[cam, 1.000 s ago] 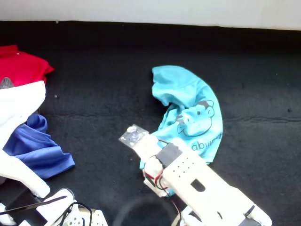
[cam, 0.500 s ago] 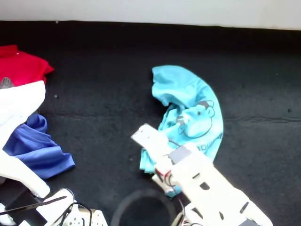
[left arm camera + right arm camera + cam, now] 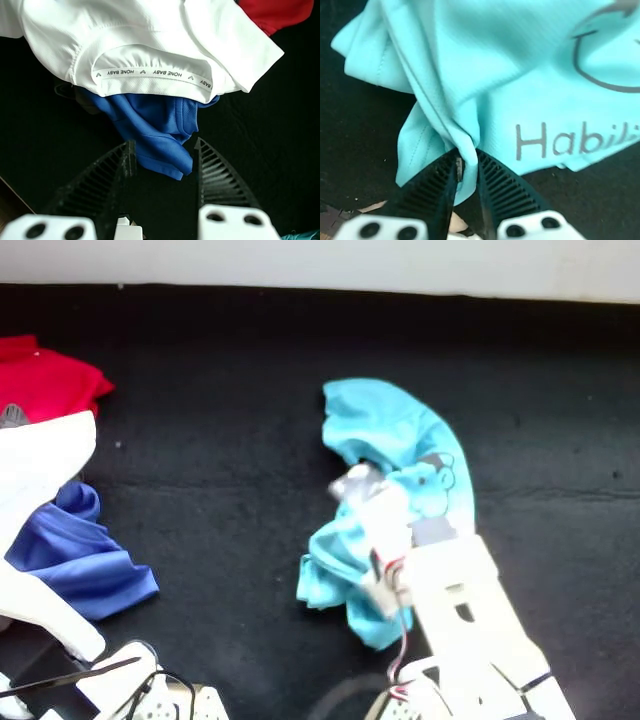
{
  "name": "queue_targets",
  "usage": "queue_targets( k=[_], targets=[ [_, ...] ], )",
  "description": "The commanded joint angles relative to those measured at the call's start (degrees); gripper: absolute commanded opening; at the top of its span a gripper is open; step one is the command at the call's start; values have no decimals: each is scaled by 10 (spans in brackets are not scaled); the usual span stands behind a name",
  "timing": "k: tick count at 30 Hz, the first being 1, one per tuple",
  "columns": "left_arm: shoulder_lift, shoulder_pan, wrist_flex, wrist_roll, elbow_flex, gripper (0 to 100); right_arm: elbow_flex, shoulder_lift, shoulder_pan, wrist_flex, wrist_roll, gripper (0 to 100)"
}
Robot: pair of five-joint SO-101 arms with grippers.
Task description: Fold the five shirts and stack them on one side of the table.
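Two grippers, four shirts.
Left gripper hangs, jaws apart, above the blue shirt; right gripper pinches a fold of the turquoise shirt.

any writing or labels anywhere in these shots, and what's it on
white shirt: one band of small dark lettering, repeated with little marks between, along the inside collar tape.
turquoise shirt: large grey lettering under a drawn face, cut off at the picture's edge.
blue shirt and red shirt: no print visible.
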Motion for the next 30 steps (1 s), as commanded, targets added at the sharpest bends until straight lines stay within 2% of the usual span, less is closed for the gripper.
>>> queue_targets(
  k=[1, 6, 18, 23, 30],
  targets=[
    [-24, 16, 4, 1, -5, 192, -146, -6, 53, 85, 34, 7],
    [-71, 90, 4, 1, 12, 192, -250, -6, 121, 130, 87, 7],
    [-148, 392, 4, 1, 247, 192, -338, -6, 360, 169, 265, 7],
    [-146, 553, 4, 1, 338, 192, -336, -6, 420, 169, 278, 7],
    [-131, 772, 2, 3, 427, 192, -335, -6, 461, 169, 278, 7]
  ],
)
